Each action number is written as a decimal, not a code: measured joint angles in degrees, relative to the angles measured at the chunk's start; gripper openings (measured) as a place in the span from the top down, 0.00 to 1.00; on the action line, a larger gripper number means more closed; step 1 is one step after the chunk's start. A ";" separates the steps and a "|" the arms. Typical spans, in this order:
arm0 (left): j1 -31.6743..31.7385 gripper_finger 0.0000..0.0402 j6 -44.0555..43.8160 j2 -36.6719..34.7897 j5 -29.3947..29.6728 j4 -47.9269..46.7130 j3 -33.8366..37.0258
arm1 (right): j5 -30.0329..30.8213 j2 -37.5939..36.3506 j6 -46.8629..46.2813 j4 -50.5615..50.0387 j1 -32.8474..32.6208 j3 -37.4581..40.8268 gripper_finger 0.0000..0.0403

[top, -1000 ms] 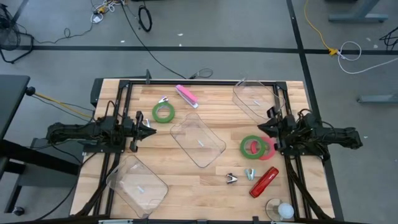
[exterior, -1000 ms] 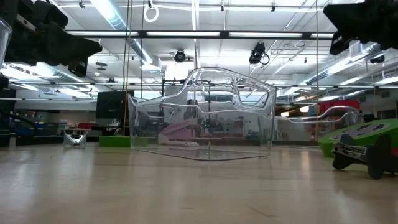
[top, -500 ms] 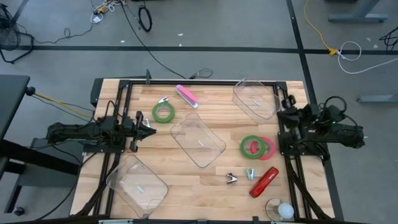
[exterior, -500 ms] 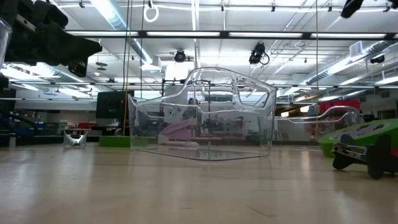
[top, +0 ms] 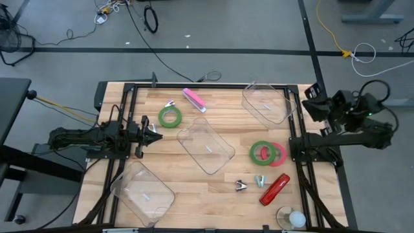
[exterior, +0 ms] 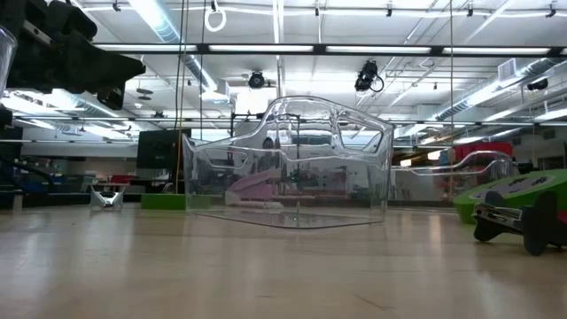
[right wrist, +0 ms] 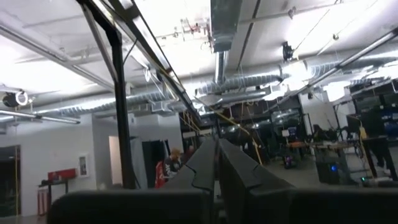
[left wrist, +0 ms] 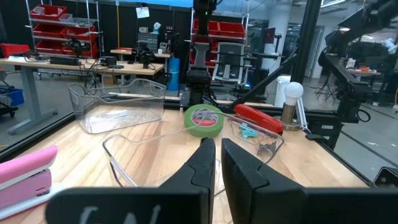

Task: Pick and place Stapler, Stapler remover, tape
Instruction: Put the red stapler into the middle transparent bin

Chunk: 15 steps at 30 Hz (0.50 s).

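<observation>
Two arms flank the wooden table (top: pixel 213 188), and neither holds anything. At the far left, the left gripper (top: pixel 154 137) hangs low over the table's left part, its fingers (left wrist: pixel 205 163) drawn together on nothing, pointing toward the middle. Just beyond its tip lies a green tape ring (top: pixel 170 117), with a small metal staple remover (top: pixel 169 103) beside it and a pink stapler (top: pixel 193 99) a little farther right, near the back edge. One clear plastic tray (top: pixel 142 191) sits at the front left corner, another clear tray (top: pixel 206 147) in the middle — both with nothing in them — and a third clear tray (top: pixel 265 103) at the back right. Right of centre, a second green tape ring (top: pixel 261 152) lies partly over a red-pink tape ring (top: pixel 280 154). In front of these lie two more small removers (top: pixel 240 186), (top: pixel 260 180) and a red stapler (top: pixel 274 189). Farthest right, the right gripper (top: pixel 314 92) is raised off the table's right edge, its fingers (right wrist: pixel 214 163) closed and tilted up toward the ceiling.
</observation>
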State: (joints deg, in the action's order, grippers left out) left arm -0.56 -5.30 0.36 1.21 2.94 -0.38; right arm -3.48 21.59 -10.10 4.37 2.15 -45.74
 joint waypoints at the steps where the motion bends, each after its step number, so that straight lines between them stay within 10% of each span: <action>1: 0.00 0.93 0.02 0.00 0.00 0.00 0.00 | -0.06 1.08 0.02 -1.07 0.00 -1.58 0.94; 15: 0.00 0.93 0.00 0.00 0.00 0.00 -0.02 | -4.25 12.01 0.03 -12.04 -0.01 -18.53 0.94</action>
State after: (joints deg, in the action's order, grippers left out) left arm -0.56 -5.30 0.36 1.21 2.94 -0.40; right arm -7.73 33.60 -10.07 -7.67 2.14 -64.27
